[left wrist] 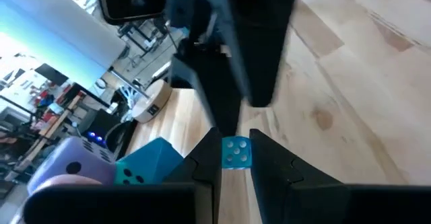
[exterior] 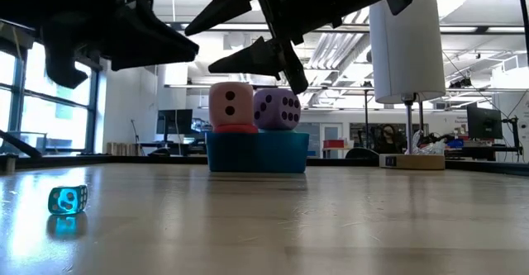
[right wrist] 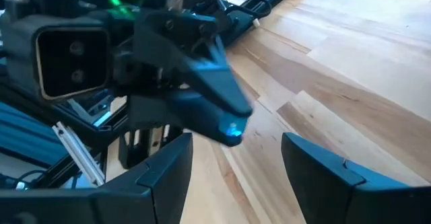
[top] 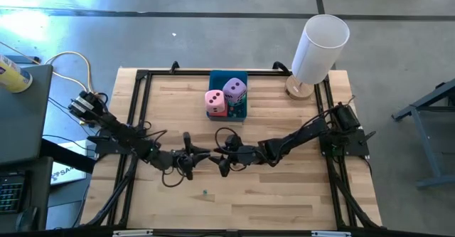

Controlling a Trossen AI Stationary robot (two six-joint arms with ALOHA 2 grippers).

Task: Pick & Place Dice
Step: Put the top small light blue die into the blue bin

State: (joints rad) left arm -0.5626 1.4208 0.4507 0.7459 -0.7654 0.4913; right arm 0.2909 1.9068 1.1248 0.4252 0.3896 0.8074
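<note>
A blue tray (top: 229,77) stands at the table's far middle. In it a pink die (top: 215,99) rests on a red one (exterior: 234,129), with a lilac die (top: 235,89) beside them. A teal cube with dark pips (left wrist: 132,174) shows under the lilac die. A small cyan die (exterior: 68,199) lies on the wood near the front. Above the table's middle, my left gripper (left wrist: 236,140) is shut on another small blue die (left wrist: 236,151). My right gripper (right wrist: 237,150) faces it, open and empty. My left gripper pinches the small blue die by two opposite sides (left wrist: 225,153) between its two fingers, at their free ends, as the right wrist view shows (right wrist: 233,130). The fingers lie about level and point toward the table's right. The die is lifted clear of the table.
A white cylinder lamp (top: 320,46) on a wooden base stands at the far right corner. Black frame rails (top: 139,102) run along the table's edges. Bare wood (top: 284,194) lies near the front edge.
</note>
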